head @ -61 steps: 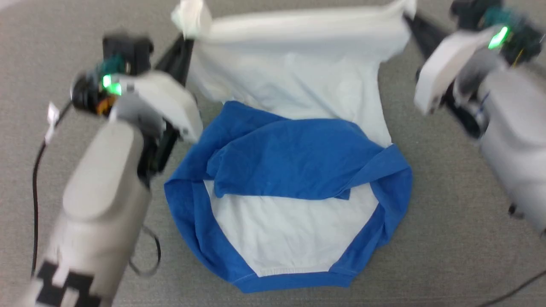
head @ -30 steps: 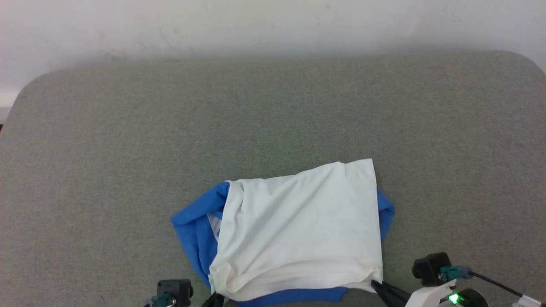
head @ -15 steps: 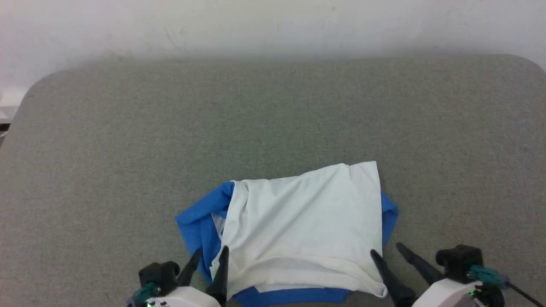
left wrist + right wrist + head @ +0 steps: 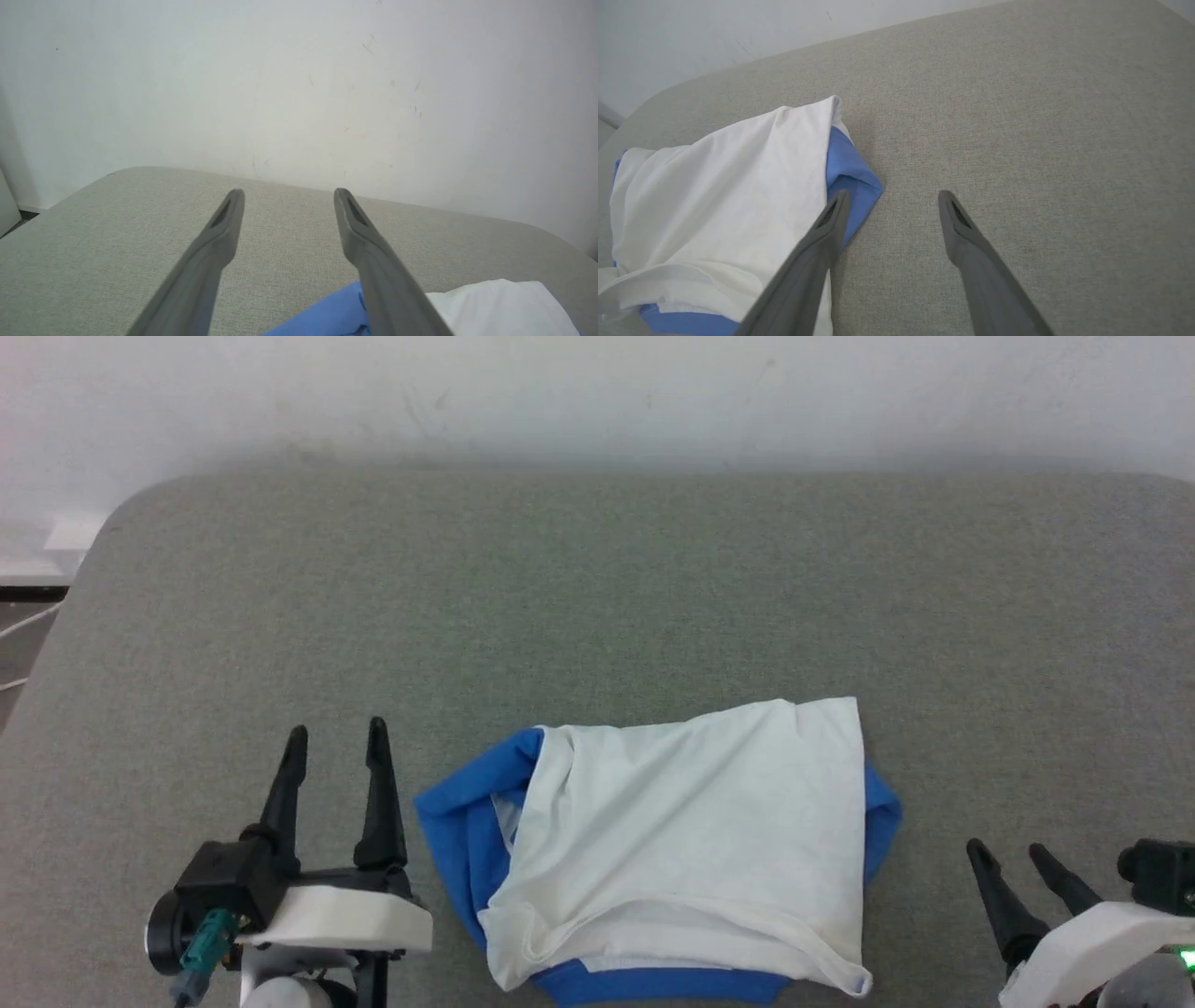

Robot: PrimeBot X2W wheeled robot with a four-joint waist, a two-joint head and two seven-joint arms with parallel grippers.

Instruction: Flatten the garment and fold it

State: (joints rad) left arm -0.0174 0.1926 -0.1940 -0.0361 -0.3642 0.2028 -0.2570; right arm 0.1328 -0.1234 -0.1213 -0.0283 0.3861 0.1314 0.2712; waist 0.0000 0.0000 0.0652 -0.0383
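Withdrawn from garment (image 4: 681, 840), left end effector (image 4: 337, 728), right end effector (image 4: 1006, 847) spread, empty

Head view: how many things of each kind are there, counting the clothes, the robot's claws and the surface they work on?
garment: 1
grippers: 2, the left gripper and the right gripper, both open
grey padded surface: 1
Total: 4
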